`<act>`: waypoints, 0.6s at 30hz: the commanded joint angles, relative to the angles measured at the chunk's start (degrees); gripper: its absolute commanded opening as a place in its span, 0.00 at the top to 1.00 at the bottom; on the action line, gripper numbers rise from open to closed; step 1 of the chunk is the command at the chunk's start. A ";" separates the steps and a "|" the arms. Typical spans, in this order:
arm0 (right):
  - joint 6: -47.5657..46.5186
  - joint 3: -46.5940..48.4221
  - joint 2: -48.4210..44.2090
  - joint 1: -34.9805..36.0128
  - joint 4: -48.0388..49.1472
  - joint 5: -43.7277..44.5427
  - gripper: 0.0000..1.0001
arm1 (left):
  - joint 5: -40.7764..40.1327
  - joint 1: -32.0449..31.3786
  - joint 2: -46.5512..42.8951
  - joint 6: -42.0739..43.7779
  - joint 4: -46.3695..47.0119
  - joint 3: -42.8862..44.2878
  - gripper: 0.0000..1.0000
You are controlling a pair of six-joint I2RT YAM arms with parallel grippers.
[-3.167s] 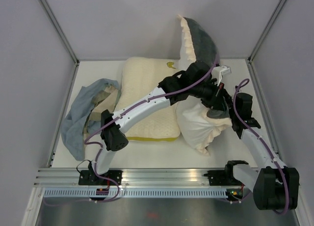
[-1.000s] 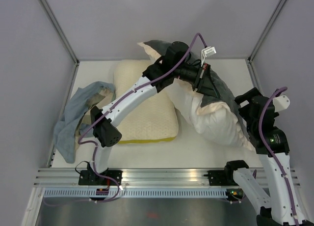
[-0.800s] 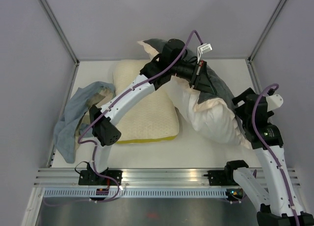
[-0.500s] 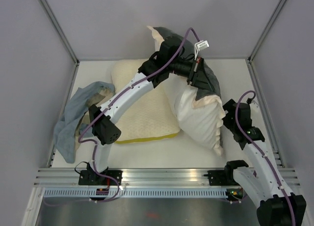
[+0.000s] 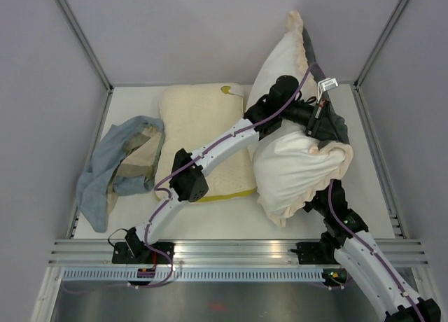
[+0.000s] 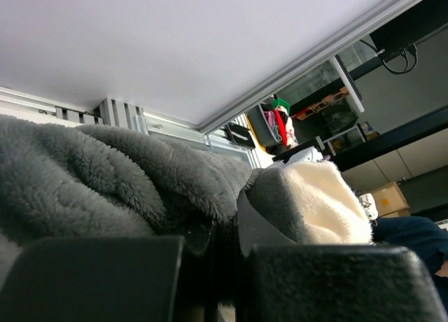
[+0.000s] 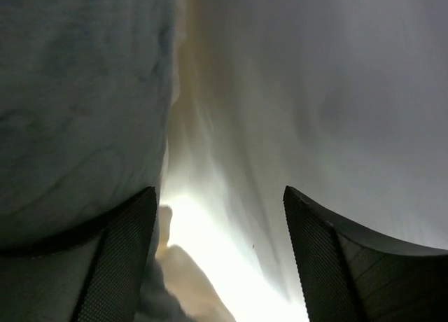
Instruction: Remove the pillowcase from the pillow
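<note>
1. Right now my left fingers (image 6: 105,280) are pinched tight on the grey plush of the pillowcase (image 6: 84,175), which is held up at the far right.
2. From there the pillow (image 5: 297,171) bulges inside it. Its long axis runs from that raised grip down toward the near left, with the free end low over the desk (image 5: 231,217).
3. My right fingers (image 7: 115,266) stand wide apart, gripping nothing, tucked under the pillow's near right side with white fabric just ahead.
4. The right arm looks nearer to me, so it should clamp the pillow.
</note>
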 commanded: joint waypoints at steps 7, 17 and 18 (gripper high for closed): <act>4.48 17.44 -19.00 1.67 -27.43 10.17 0.27 | -1.91 0.65 12.08 0.05 2.74 1.36 0.98; -7.46 49.46 -8.99 1.49 -41.15 25.89 0.23 | -1.03 1.18 15.25 1.11 -0.77 -0.05 0.98; -8.08 49.72 -8.81 1.49 -40.62 25.98 0.22 | -0.77 1.18 12.99 1.37 -1.03 -0.40 0.96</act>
